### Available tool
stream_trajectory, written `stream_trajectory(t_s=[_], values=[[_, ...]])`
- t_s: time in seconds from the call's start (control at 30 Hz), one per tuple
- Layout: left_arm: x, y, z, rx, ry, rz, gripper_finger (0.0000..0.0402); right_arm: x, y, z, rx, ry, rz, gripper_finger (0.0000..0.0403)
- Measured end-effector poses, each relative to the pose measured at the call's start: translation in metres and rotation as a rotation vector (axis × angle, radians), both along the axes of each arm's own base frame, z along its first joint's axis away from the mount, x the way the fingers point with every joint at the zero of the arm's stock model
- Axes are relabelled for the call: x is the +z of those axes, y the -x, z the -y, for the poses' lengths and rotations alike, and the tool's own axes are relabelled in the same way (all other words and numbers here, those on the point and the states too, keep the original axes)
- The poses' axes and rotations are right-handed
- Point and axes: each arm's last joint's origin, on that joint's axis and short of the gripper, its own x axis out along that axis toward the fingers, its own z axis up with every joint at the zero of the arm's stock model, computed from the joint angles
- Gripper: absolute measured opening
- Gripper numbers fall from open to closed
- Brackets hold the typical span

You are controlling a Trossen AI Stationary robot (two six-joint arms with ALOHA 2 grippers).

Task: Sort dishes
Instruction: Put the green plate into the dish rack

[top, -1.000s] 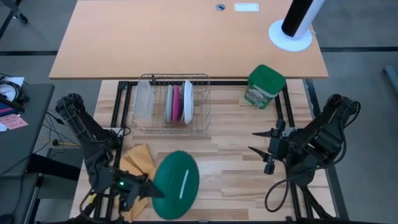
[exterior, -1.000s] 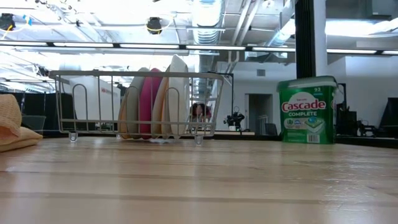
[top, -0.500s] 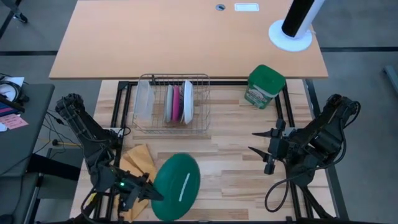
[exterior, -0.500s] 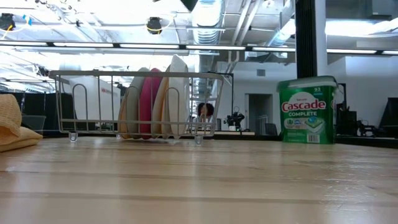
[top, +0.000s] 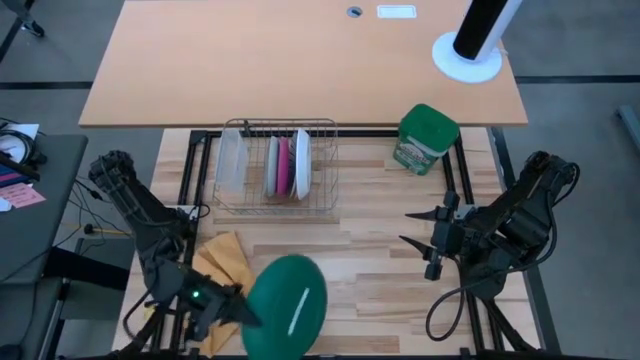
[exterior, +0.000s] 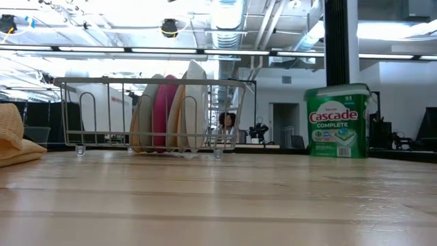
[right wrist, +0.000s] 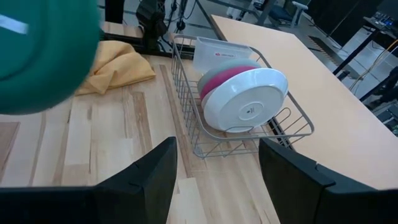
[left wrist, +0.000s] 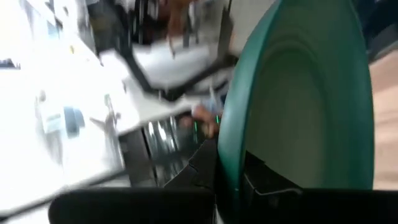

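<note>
left gripper (top: 238,316) clenched on dark green plate (top: 287,306), round, back up, above worktop (top: 370,250); right gripper (top: 418,242) jaws released.

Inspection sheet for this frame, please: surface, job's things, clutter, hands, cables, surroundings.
Surface: wooden table.
Job's things: green plate held off the table's near edge; grey, pink and white plates upright in the wire rack.
Clutter: yellow cloth; detergent tub; frosted container in the rack.
Hands: left hand shut on the green plate; right hand open, empty.
Cables: cable loop under right arm.
Surroundings: a person beyond the rack.
</note>
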Motion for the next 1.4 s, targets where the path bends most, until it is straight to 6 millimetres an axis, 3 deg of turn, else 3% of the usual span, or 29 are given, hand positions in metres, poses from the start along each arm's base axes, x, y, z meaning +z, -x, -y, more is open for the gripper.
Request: stream_trajectory(t_s=[0.4, 0.87, 0.97, 1.17, 1.4], values=[[0.014, -0.026, -0.035, 0.562, 0.384, 0.037, 0.0008, 0.000, 0.000, 0.000, 0.000, 0.000, 0.000, 0.0226], [0.034, -0.029, -0.051, 0.728, 0.785, 0.148, 0.0008, 0.000, 0.000, 0.000, 0.000, 0.000, 0.000, 0.0226], [0.034, -0.028, -0.052, 0.740, 0.790, 0.149, 0.0008, 0.000, 0.000, 0.000, 0.000, -0.001, 0.000, 0.0226], [0.038, -0.031, -0.056, 0.768, 0.642, 0.206, 0.0008, 0.000, 0.000, 0.000, 0.000, 0.000, 0.000, 0.0226], [0.055, -0.042, -0.084, 0.801, 0.394, 0.407, 0.0008, 0.000, 0.000, 0.000, 0.000, -0.001, 0.000, 0.0226]])
